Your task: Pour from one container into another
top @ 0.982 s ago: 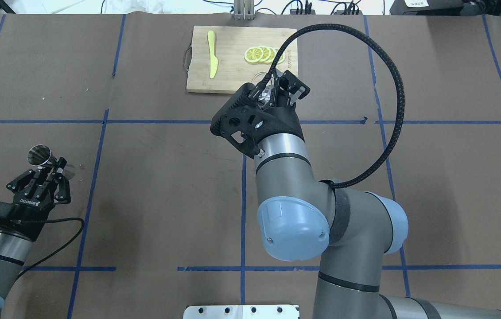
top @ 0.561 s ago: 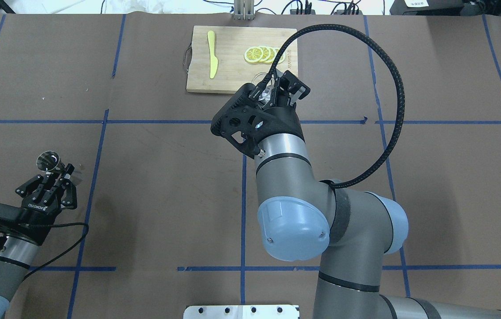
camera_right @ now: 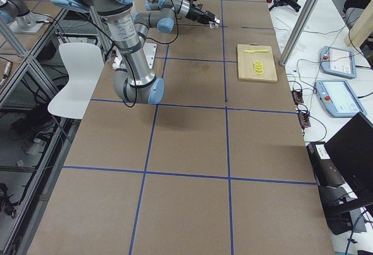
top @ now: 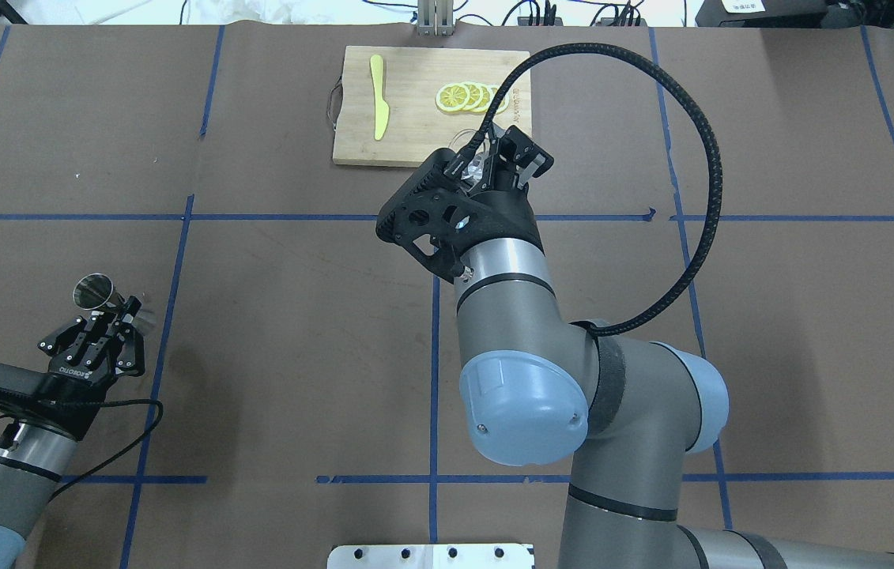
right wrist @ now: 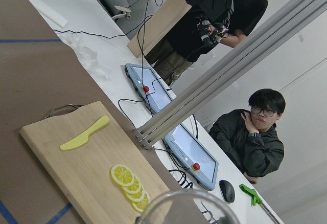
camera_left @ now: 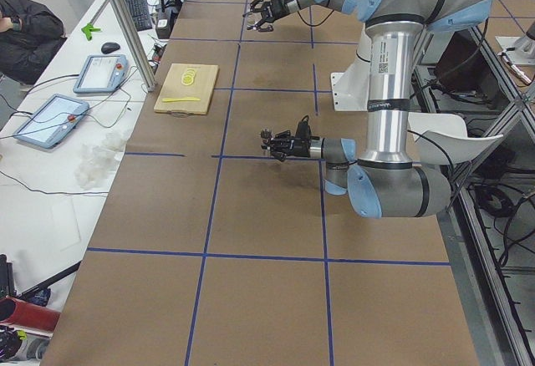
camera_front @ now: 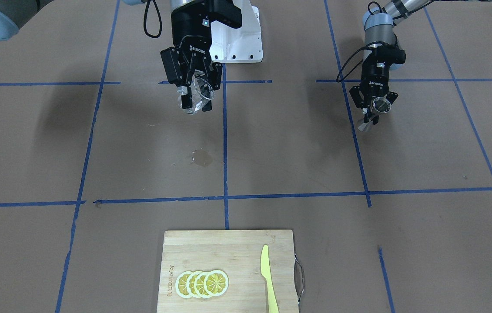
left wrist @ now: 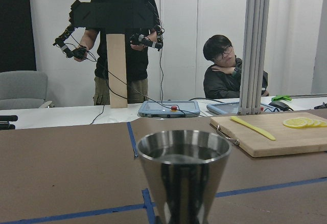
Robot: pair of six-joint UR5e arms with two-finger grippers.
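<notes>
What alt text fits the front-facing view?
The right gripper holds a tilted clear glass cup; the left gripper, well apart, a steel jigger. A cutting board with lemon slices and a yellow knife lies nearest the camera.

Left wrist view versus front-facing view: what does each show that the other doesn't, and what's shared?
Only the left wrist view: two people and a tablet in the background. Only the front-facing view: the right gripper holding the small clear glass cup tilted, the left gripper, a wet patch on the brown table. Both: the small silver hourglass-shaped steel jigger, the wooden cutting board, the yellow knife, the lemon slices.
</notes>
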